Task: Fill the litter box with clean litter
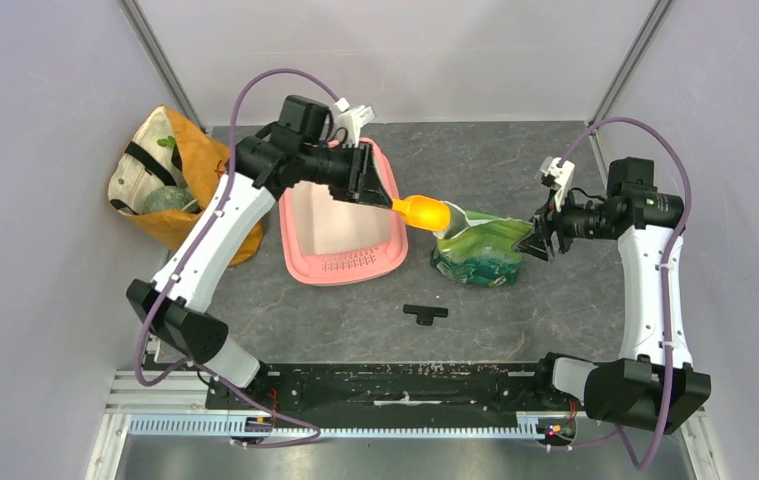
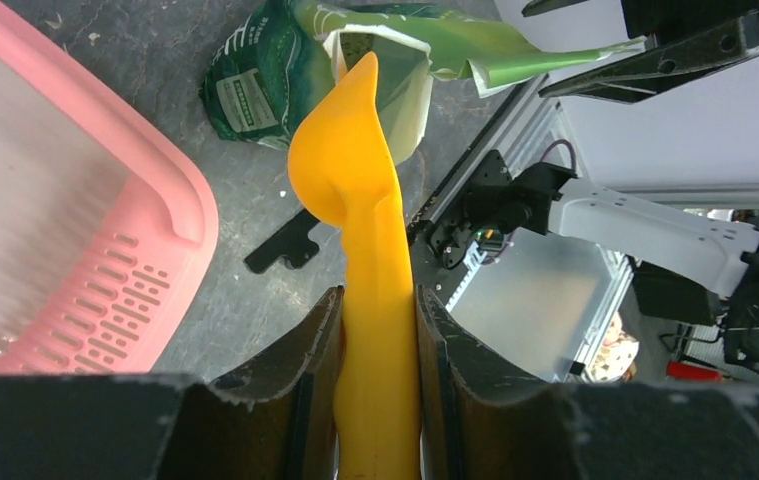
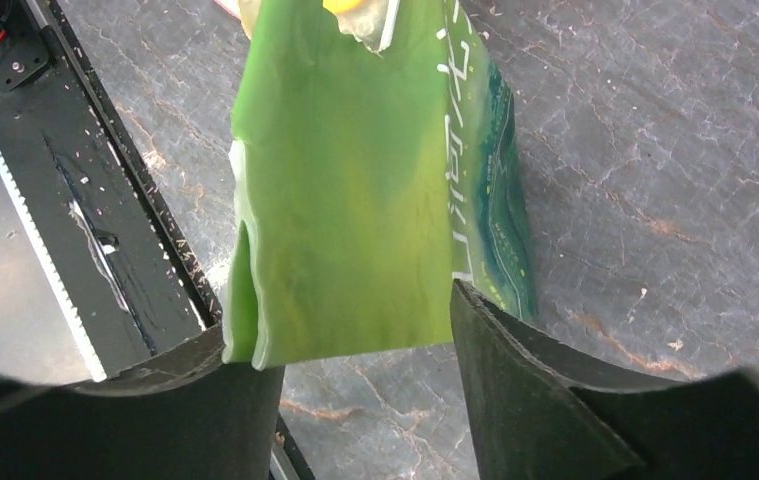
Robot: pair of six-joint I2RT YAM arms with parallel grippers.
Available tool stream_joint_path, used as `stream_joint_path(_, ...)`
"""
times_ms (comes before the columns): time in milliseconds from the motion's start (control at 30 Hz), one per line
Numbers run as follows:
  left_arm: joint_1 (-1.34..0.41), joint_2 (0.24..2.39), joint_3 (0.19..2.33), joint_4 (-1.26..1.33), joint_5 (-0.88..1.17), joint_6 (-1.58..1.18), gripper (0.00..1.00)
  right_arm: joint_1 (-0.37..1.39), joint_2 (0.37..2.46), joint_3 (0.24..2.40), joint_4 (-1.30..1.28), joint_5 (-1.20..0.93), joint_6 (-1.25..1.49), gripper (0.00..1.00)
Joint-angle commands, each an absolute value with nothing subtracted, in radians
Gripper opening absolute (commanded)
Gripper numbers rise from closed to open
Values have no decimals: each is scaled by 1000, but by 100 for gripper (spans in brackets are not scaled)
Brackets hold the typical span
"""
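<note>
Grey table (image 1: 515, 170), left tool (image 2: 377, 296) gripping scoop (image 2: 340, 160), fabric bag (image 1: 191, 142) overhead only

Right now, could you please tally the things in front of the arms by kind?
Bags: 2 (green bag, fabric bag)
Litter box: 1
Scoop: 1
Black part: 1
Total: 5

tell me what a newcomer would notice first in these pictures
The bright orange scoop stands out most, clamped in the left gripper with its tip at the open mouth of the green foil bag mid-table. Left of it lies the pink litter box, its pale inside looking bare, and the right gripper has the bag's far edge between its fingers.
</note>
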State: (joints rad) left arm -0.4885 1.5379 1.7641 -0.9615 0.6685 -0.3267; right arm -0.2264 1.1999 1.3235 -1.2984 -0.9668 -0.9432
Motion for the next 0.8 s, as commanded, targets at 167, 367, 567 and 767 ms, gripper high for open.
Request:
stream_joint_path(167, -571, 1693, 1983, -1018, 505, -297, 2, -173, 1204, 1310, -1101, -1014, -900, 21)
stream_joint_path(367, -616, 1779, 2045, -1072, 476, -282, 2, -160, 1242, 1391, -1089, -1054, -863, 0)
stream_joint_path(567, -652, 1898, 2163, -1090, 447, -304, 2, -151, 1263, 1467, -1184, -1068, -962, 0)
stream_joint_path(767, -660, 2007, 2178, -1118, 499, -354, 2, -146, 1270, 1469, -1243, -1058, -1050, 0)
